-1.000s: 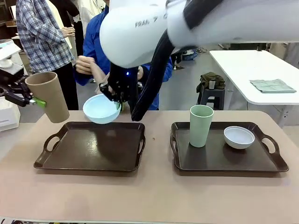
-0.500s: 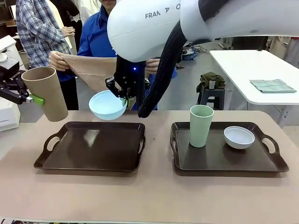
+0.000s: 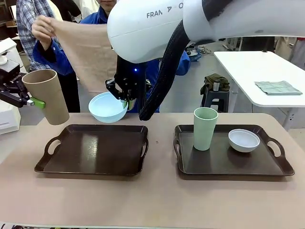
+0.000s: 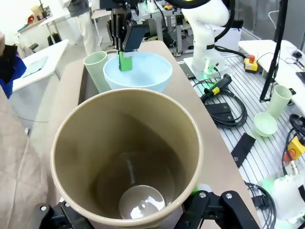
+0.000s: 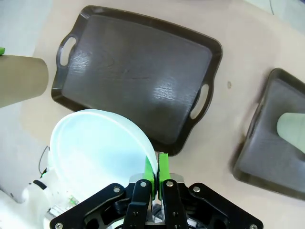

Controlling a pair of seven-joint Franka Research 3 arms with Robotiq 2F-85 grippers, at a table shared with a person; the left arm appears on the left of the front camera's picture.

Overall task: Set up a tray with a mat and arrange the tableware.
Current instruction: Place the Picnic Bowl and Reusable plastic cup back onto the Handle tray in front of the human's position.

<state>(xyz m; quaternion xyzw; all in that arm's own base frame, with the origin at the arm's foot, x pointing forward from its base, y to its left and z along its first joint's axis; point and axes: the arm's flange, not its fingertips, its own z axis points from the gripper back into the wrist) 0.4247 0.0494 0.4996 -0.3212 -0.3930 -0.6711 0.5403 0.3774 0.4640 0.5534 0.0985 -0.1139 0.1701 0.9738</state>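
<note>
Mat-laying seems in hand: left gripper clasps the tall tan plastic cup at ten o'clock of the dark brown tray, right gripper pinches the rim of the light-blue round bowl at twelve; next, hold both clear for the beige mat the person lifts.

The tan cup hangs in the air at the far left, mouth up and leaning a little, just left of the left tray; the light blue bowl is held aloft by its rim, tilted, over that tray's far edge; the pale green cup stands upright on the right tray; the white bowl sits upright to its right; both trays are dark brown with handles; the tan mat is held up, spread, beyond the left tray.
</note>
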